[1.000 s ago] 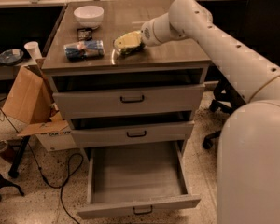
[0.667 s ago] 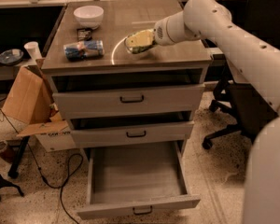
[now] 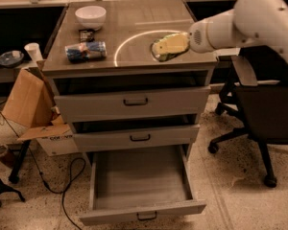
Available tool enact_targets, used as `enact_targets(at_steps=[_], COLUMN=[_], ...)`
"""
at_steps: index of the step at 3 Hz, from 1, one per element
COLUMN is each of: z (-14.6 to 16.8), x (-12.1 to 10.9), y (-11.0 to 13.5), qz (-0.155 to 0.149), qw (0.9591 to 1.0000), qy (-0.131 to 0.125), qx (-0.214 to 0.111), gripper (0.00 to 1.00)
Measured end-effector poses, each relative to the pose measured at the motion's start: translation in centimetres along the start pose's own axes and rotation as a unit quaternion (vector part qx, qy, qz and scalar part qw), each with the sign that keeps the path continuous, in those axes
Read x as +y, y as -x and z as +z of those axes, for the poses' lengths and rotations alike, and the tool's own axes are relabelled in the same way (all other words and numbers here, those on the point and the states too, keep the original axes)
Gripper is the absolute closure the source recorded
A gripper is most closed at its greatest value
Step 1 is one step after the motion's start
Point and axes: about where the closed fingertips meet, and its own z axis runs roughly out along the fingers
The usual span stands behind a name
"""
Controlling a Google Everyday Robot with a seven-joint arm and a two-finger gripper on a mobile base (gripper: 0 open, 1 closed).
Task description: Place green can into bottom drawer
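Camera view: the only feed I have, looking down at the grey cabinet (image 3: 134, 20) from the front.
Arm: my white arm (image 3: 249, 16) comes in from the right edge and reaches left over the cabinet top.
Gripper: the gripper (image 3: 161, 51) is low over the right part of the top, near the front edge, at the right side of a bright ring of light (image 3: 121, 49).
Grip: I read it as clamped on the green can (image 3: 169, 45).
Green can: it is in the gripper and lit yellow-green. I cannot tell whether it touches the top or is just off it.
Bottom drawer: the bottom drawer (image 3: 110, 218) is pulled well out, with its dark handle (image 3: 147, 217) on the front panel. It is well below the can and to its left.
Upper drawers: the top drawer (image 3: 101, 107) and middle drawer (image 3: 105, 140) each stand slightly out.
Also on top: a white bowl (image 3: 90, 16) sits at the back left. A blue and silver can lies at the front left, with a small dark item (image 3: 86, 34) between the two.
Surroundings: a cardboard box (image 3: 26, 102) and a paper cup (image 3: 32, 51) are to the left, and an office chair (image 3: 264, 114) is to the right.
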Motion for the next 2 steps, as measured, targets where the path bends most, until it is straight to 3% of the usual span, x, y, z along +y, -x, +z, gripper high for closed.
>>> enact_targets(at_steps=[1,2], z=[-3.0,-1.8], x=[0.6,0.7], y=[-6.1,-12.7], qz=[0.029,0.046], qw=[0.998,0.994], qy=[0.034,0.049], qx=[0.044,0.086], gripper=[1.0,1.0])
